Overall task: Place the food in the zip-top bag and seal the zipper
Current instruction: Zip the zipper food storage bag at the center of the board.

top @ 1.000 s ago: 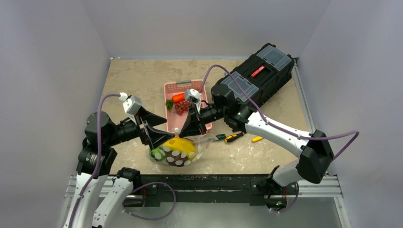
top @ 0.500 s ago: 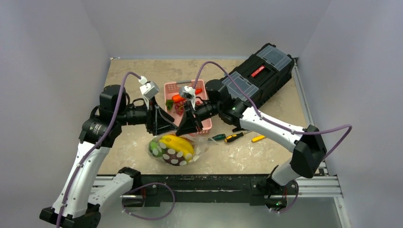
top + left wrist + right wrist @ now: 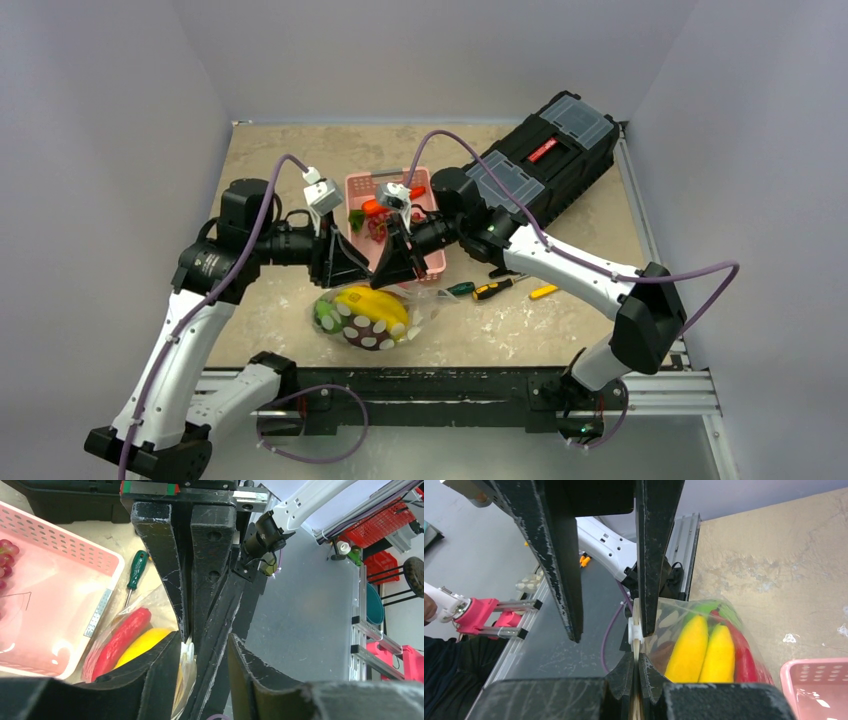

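Note:
The zip-top bag (image 3: 368,318) hangs by its top edge under both grippers, holding a yellow banana bunch (image 3: 704,650), a red piece (image 3: 120,640) and a green piece (image 3: 325,315). My right gripper (image 3: 638,655) is shut on the zipper (image 3: 634,630) strip, just below its white slider. My left gripper (image 3: 204,637) faces it with jaws apart, straddling the zipper (image 3: 187,650) and one right finger; its near finger (image 3: 155,680) rests against the slider. A carrot (image 3: 375,207), grapes (image 3: 380,228) and another green piece (image 3: 356,218) lie in the pink basket (image 3: 360,180).
A black toolbox (image 3: 535,160) sits at the back right. Three screwdrivers, green-handled (image 3: 460,289), orange-handled (image 3: 492,290) and yellow-handled (image 3: 540,292), lie right of the bag. The pink basket (image 3: 60,545) is directly behind the grippers, and the table's near edge is just below the bag.
My left gripper has turned a little beside the right gripper, and its jaws have narrowed around the bag's top edge. The right gripper has kept its grip.

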`<state>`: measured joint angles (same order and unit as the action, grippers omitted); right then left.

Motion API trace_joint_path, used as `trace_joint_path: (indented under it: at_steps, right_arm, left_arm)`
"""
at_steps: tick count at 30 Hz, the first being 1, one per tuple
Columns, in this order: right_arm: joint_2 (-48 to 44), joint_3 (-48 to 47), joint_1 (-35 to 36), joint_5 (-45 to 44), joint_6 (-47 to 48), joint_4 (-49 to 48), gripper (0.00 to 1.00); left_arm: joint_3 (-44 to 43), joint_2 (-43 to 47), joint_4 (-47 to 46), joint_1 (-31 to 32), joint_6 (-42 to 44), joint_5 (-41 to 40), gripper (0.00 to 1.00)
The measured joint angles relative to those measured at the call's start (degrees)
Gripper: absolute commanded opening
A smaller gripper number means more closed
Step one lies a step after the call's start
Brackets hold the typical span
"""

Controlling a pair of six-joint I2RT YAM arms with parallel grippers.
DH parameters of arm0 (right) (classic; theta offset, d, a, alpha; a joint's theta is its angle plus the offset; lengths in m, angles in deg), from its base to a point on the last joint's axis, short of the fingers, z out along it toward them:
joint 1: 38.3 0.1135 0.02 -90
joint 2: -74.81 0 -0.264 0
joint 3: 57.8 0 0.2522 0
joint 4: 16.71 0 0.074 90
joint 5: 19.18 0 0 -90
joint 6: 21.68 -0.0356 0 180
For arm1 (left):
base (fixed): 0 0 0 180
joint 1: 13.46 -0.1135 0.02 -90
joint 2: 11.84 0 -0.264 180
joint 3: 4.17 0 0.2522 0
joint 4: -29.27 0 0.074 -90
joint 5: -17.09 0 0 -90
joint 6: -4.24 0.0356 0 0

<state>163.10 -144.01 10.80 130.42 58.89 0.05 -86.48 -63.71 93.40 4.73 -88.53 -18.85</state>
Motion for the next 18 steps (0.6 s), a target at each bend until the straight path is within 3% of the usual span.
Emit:
trace_joint_path:
  at_steps: [10,13,18]
  right_arm:
    - [0.0,0.0,0.0,0.22,-0.17,0.0,0.0]
    - [0.0,0.0,0.02,0.2,-0.2,-0.02,0.0]
    - [0.0,0.0,0.0,0.13,-0.24,-0.17,0.0]
  left_arm:
    - [0.96,-0.33,-0.55,0.0,0.52,0.59,0.28]
    - [0.98,-0.31,-0.55,0.0,0.68,0.57,0.4]
    - [1.44,-0.13,-0.57,0.0,0.9,0.24,0.43]
